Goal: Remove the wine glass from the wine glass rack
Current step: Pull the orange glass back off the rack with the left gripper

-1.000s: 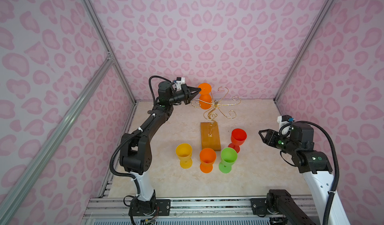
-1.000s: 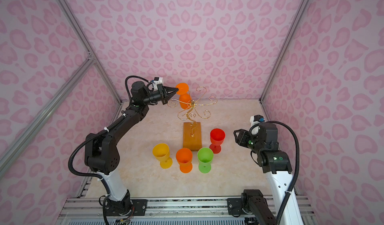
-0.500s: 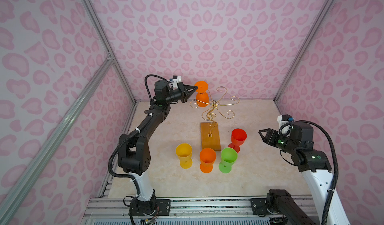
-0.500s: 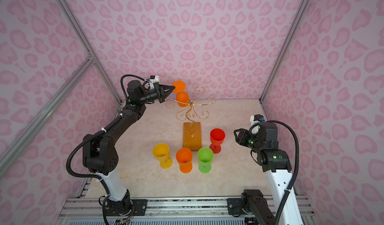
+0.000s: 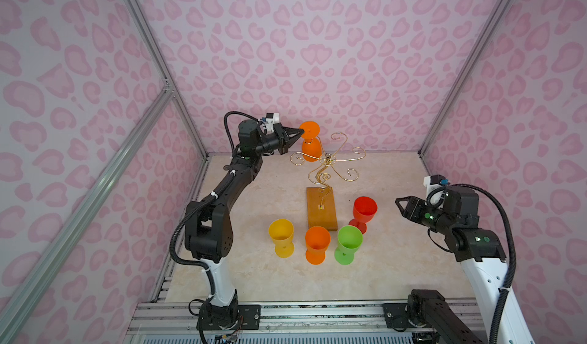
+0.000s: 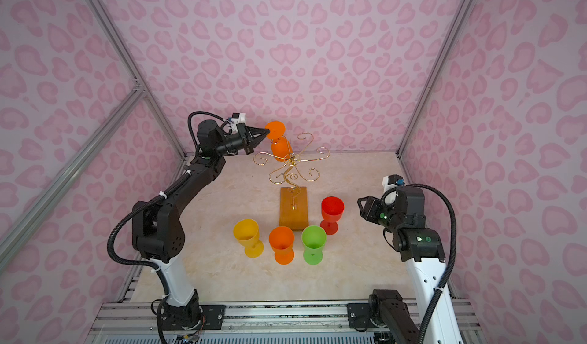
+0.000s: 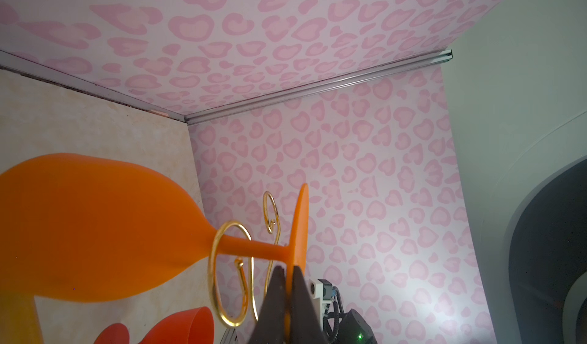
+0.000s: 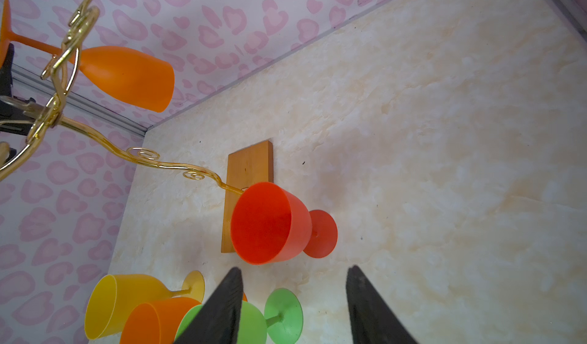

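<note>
Toward the front edge of the table (image 5: 397, 263) stand a yellow cup (image 5: 281, 234), orange cup (image 5: 317, 242), green cup (image 5: 349, 242) and red cup (image 5: 364, 210). By the right edge the right gripper (image 8: 295, 267) hangs empty, jaws apart. Mid-table sits the wine glass rack (image 5: 320, 212). Off its arm toward the far left corner the orange wine glass (image 5: 309, 150) hangs bowl down, stem inside the gold scroll. The left gripper (image 7: 288, 269) is clamped on the foot's rim. Best, I reckon, to slide the stem level out the arm's open end, without tipping the rack.
</note>
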`<move>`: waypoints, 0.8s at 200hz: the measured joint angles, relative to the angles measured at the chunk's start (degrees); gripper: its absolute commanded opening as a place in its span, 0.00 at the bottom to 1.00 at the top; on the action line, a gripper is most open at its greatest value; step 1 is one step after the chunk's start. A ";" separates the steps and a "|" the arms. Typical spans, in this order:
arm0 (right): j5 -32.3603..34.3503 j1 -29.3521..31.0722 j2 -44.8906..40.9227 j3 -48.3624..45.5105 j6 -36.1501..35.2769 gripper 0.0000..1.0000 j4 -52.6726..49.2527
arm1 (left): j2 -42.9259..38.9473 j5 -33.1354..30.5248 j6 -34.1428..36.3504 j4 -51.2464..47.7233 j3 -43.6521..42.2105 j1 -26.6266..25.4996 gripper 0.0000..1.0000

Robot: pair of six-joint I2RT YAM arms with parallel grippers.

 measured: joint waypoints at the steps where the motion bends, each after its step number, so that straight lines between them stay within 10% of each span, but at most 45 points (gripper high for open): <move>1: 0.00 0.00 0.00 -0.02 0.00 0.54 0.00 | 0.04 0.02 -0.02 0.00 0.09 -0.04 0.03; 160: -0.87 -0.48 -1.14 -1.16 0.22 0.53 0.02 | -3.78 1.49 -0.74 0.92 -4.44 -2.58 0.03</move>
